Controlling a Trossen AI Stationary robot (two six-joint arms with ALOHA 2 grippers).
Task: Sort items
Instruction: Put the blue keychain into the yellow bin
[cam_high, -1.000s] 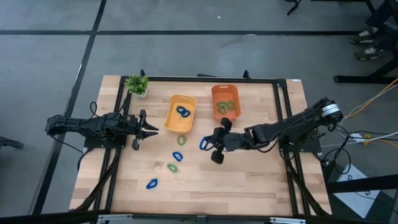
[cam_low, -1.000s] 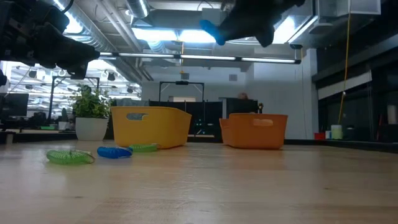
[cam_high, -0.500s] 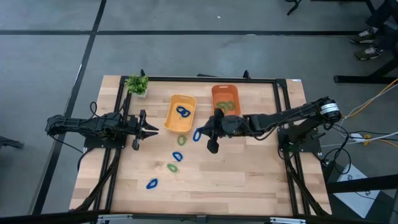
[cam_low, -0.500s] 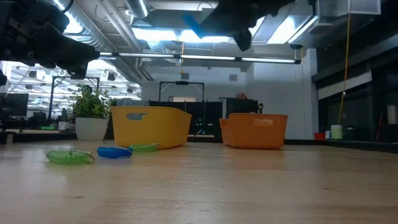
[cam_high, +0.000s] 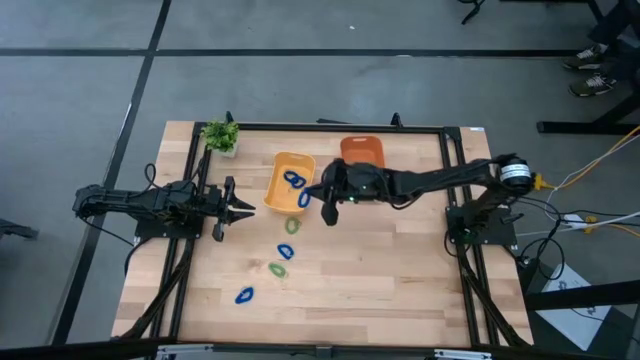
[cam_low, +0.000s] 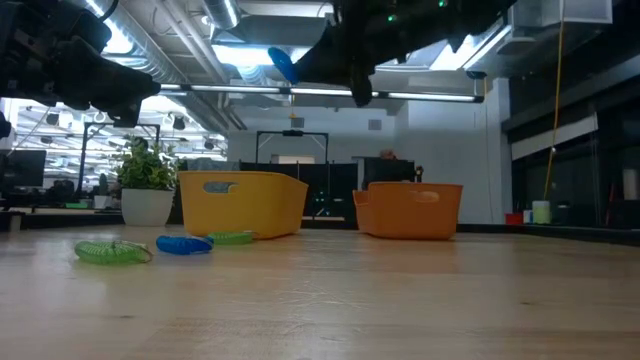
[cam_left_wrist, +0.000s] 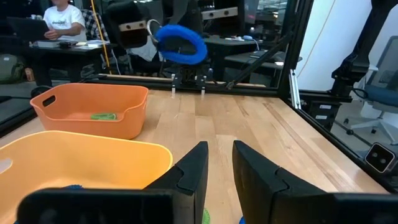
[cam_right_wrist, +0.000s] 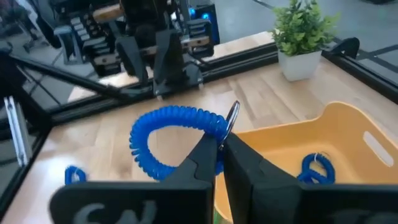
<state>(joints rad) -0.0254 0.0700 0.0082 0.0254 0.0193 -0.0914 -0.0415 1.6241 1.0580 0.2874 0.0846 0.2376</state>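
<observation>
Pale wood table (cam_high: 400, 280), coiled plastic ring (cam_right_wrist: 171, 134)

a lab or workshop: exposed ceiling ducts (cam_low: 250, 30), desks with monitors (cam_left_wrist: 25, 28), concrete floor (cam_high: 80, 60).

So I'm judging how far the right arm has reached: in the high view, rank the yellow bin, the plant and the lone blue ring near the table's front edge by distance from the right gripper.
1. Yellow bin: right beside the right gripper, on its plant side.
2. Plant: at the far left corner.
3. Lone blue ring: near the front edge, farthest.
</observation>
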